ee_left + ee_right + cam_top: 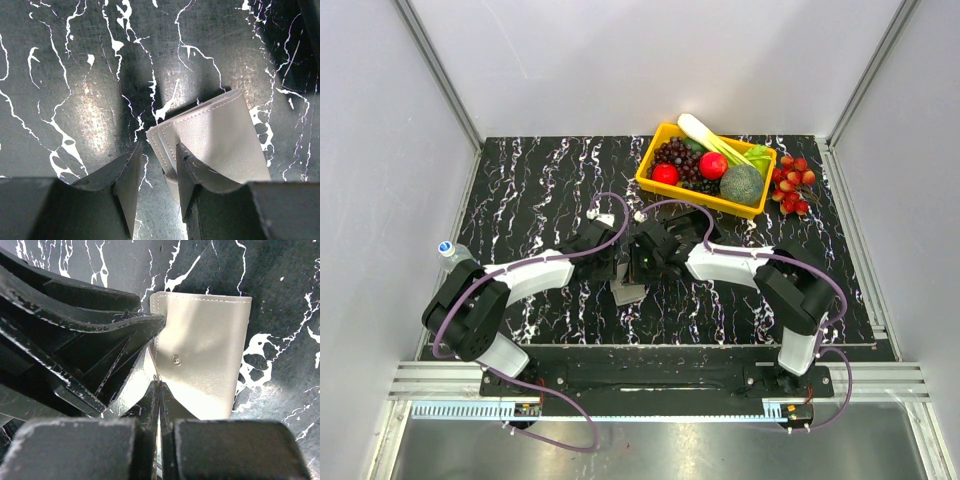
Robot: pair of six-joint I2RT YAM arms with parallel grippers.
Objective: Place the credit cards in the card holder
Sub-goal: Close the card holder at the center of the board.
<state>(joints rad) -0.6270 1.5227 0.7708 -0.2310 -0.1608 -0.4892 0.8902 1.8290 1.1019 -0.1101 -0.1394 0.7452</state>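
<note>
The card holder point(215, 135) is a pale grey stitched case lying on the black marbled table; it also shows in the top view point(628, 293) and the right wrist view point(205, 345). My left gripper point(157, 152) is open, low over the table, with the holder's left corner between its fingertips and its right finger point(192, 175) over the holder's edge. My right gripper point(159, 387) is shut on a thin flap of the holder beside a snap stud point(176, 359). In the top view both grippers, left point(608, 266) and right point(644, 264), meet over the holder. No credit cards are in view.
A yellow basket point(655, 182) of fruit and vegetables stands at the back right, with a bunch of red fruit point(792, 185) beside it. A small bottle point(450, 250) sits at the table's left edge. The left gripper's finger point(90, 335) crowds the right wrist view.
</note>
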